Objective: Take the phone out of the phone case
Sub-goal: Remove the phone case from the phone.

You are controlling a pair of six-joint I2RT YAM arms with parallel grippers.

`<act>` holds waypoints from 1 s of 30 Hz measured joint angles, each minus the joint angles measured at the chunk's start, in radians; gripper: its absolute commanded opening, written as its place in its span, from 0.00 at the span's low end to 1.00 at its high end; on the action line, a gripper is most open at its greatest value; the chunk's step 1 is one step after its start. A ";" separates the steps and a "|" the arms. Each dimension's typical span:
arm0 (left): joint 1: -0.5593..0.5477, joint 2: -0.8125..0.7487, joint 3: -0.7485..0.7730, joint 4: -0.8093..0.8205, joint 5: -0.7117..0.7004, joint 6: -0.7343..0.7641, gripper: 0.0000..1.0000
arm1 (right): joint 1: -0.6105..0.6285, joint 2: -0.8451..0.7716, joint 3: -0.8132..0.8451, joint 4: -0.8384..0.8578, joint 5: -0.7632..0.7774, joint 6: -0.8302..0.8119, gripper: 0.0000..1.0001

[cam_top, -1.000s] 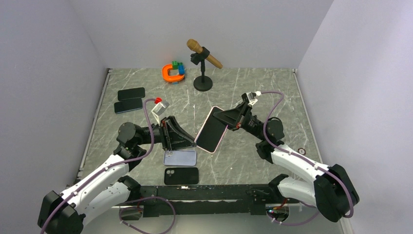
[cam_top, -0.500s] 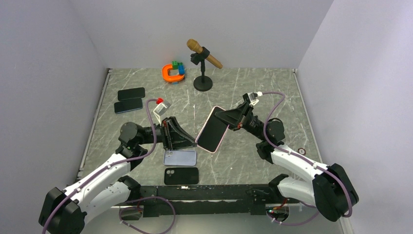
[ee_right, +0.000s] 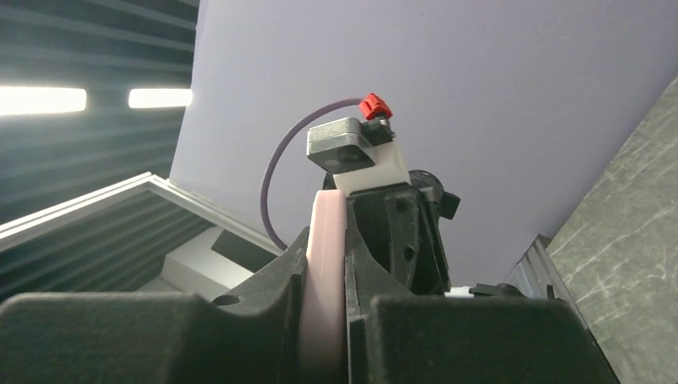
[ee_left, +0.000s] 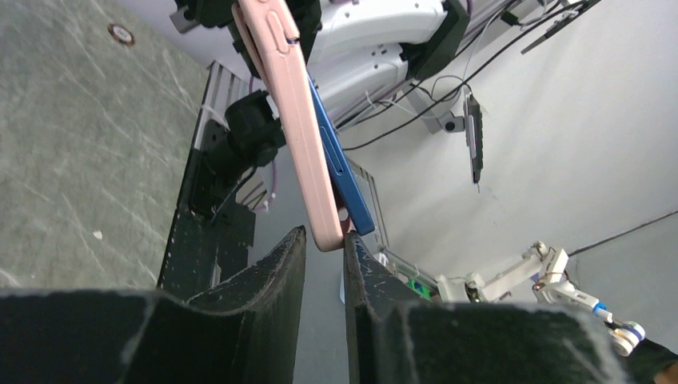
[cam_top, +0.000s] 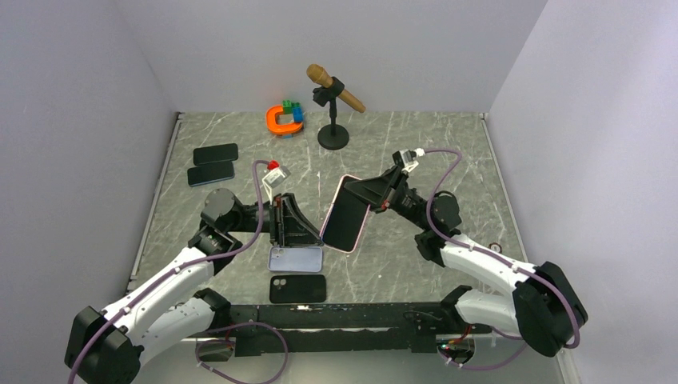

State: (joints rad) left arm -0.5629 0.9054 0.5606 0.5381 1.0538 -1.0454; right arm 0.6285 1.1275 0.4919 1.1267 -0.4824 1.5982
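A phone in a pink case (cam_top: 345,214) hangs tilted in the air over the middle of the table. My right gripper (cam_top: 361,190) is shut on the case's upper end; in the right wrist view the pink edge (ee_right: 325,280) fills the gap between that gripper's (ee_right: 326,240) fingers. My left gripper (cam_top: 319,234) is at the lower left corner. In the left wrist view its jaws (ee_left: 324,238) stand narrowly apart around the pink case's (ee_left: 289,96) corner tip. The blue phone (ee_left: 342,176) has lifted out of the case there, outside the right finger.
A lilac case (cam_top: 295,258) and a black case (cam_top: 297,288) lie on the table below the held phone. Two dark phones (cam_top: 216,153) (cam_top: 211,173) lie at the far left. A microphone on a stand (cam_top: 333,136) and an orange toy (cam_top: 281,120) are at the back.
My left gripper has come down a little. The held phone has tipped slightly steeper. Both grippers stay at the phone.
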 measured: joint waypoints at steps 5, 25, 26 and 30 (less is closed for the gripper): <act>-0.033 0.000 0.000 -0.072 0.006 0.019 0.41 | 0.077 0.027 0.070 -0.050 0.017 -0.099 0.00; -0.142 -0.006 0.193 -0.691 -0.328 0.327 0.00 | 0.148 0.060 0.083 -0.075 0.144 -0.246 0.00; -0.148 -0.005 0.203 -0.736 -0.422 0.339 0.00 | 0.146 0.075 0.072 -0.061 0.180 -0.253 0.00; -0.169 0.031 0.209 -0.824 -0.791 0.374 0.00 | 0.150 0.211 0.052 0.030 0.344 -0.216 0.00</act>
State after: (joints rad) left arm -0.7315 0.9360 0.7700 -0.2855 0.2630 -0.6712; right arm 0.7788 1.3388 0.5438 1.1564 -0.1379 1.3827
